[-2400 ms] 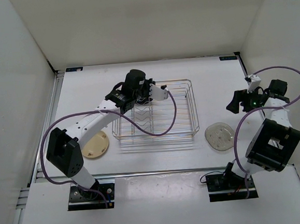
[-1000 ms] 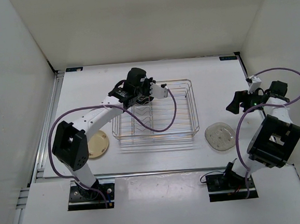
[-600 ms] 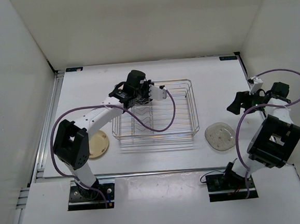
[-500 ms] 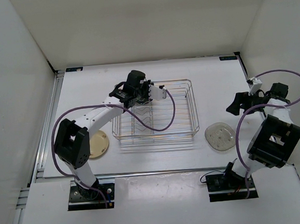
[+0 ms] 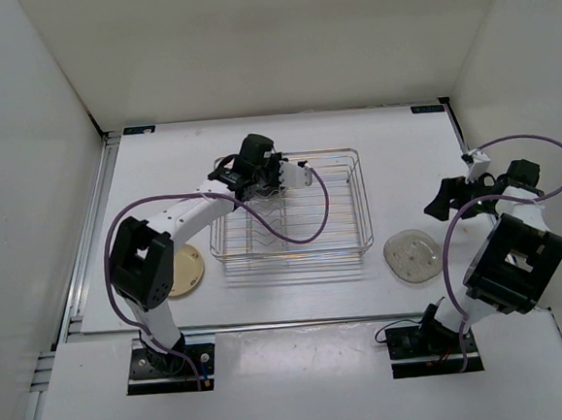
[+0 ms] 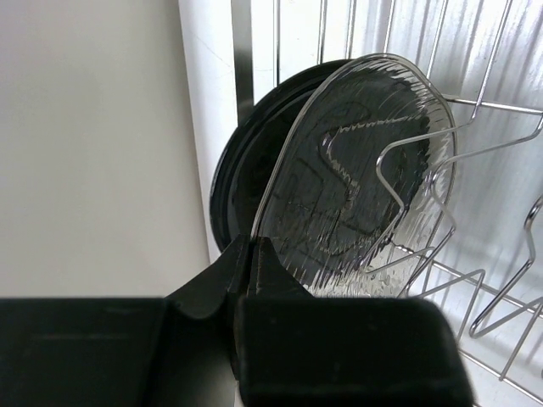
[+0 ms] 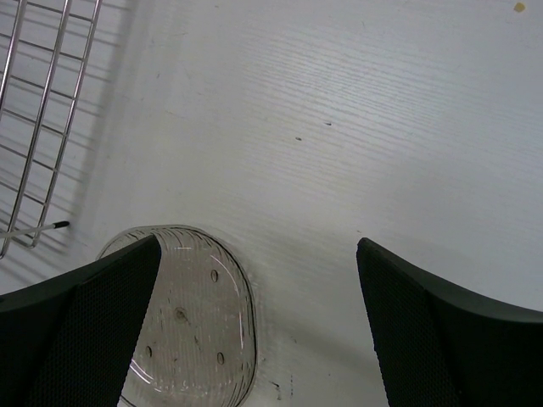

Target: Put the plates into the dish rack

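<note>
Though hidden overhead, black plate (image 6: 240,157) upright.

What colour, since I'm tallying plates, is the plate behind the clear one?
Glossy black plate, best seen in the left wrist view.

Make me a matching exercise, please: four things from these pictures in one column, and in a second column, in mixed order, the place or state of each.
Things:
1. black plate
2. cream-yellow plate
3. left gripper
4. right gripper

Places or states:
A. open, holding nothing
B. flat on the table, left of the dish rack
C. standing on edge inside the dish rack
D. shut on a translucent plate, gripping its rim

Pairs: 1-C, 2-B, 3-D, 4-A
</note>
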Controlling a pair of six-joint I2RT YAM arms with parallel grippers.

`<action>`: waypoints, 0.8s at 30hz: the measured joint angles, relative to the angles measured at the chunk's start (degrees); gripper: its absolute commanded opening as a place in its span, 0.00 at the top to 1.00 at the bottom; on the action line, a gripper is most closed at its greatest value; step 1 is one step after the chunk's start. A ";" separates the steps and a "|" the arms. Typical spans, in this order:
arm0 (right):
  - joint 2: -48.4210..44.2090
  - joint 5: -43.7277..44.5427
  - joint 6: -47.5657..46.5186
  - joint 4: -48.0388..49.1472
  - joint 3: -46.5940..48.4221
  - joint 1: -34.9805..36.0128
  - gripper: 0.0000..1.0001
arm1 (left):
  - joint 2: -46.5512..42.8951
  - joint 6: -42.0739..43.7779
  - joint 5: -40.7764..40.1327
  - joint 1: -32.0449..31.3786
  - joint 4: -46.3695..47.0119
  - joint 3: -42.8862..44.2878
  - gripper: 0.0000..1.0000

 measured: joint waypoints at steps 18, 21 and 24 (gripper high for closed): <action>7.19 4.59 -14.56 -14.16 0.20 -0.39 0.01 | 1.16 -2.97 -0.15 0.37 0.02 -0.04 0.60; 7.23 5.44 -16.26 -14.75 0.22 -0.39 0.04 | 1.42 -3.21 -0.17 0.42 0.07 -0.04 0.52; 7.41 6.27 -18.08 -15.54 0.22 -0.39 0.07 | 1.95 -3.50 -0.33 0.44 0.07 -0.04 0.47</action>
